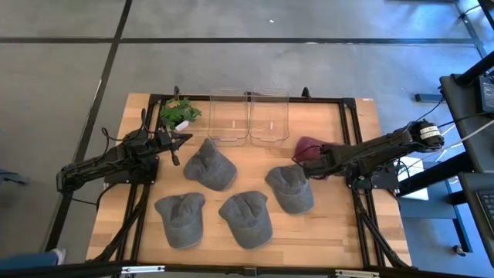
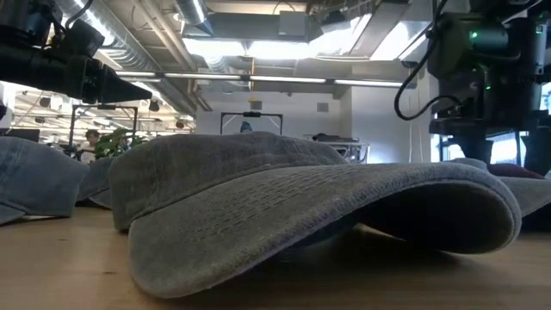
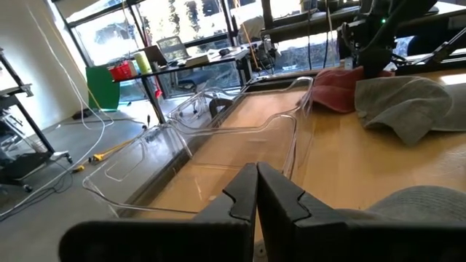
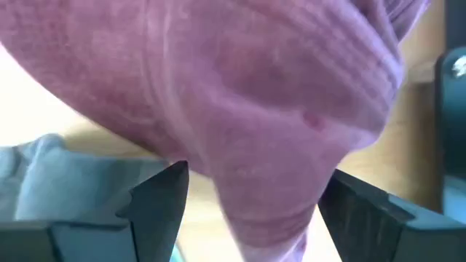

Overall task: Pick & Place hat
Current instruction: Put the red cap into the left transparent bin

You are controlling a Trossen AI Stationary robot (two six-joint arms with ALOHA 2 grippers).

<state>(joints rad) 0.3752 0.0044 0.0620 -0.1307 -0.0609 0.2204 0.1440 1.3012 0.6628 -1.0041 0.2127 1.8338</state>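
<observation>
1. The maroon hat (image 1: 308, 147) lies on the wooden table (image 1: 332, 232), toward its right side, just in front of the right-hand clear bin (image 1: 268, 117) and beside the nearest grey hat (image 1: 291, 188).
2. My right gripper (image 1: 311, 161) is at the maroon hat (image 4: 277, 109). In the right wrist view its fabric fills the space ahead, and my two fingers (image 4: 156, 200) stand spread wide, one on each side of a hanging fold (I cannot tell whether either pad touches the cloth).
3. The maroon hat (image 3: 336, 86) appears in the left wrist view as well, resting flat on the table beside a grey hat (image 3: 403, 104), with my right arm above it.
4. Four grey hats occupy the middle of the table: one near the clear bins (image 1: 211, 164), one at front left (image 1: 181, 218), one at front centre (image 1: 247, 218), and the one beside the maroon hat. In the low view, the front centre hat (image 2: 293, 207) fills most of the frame.
5. Two clear bins stand side by side at the far edge; the left one (image 1: 228, 117) touches the right one.
6. A small green plant (image 1: 180, 114) sits at the far left corner.
7. My left gripper (image 1: 174, 147) is near the plant, just left of the nearest grey hat. Its fingers (image 3: 244, 193) are pressed together, holding nothing
</observation>
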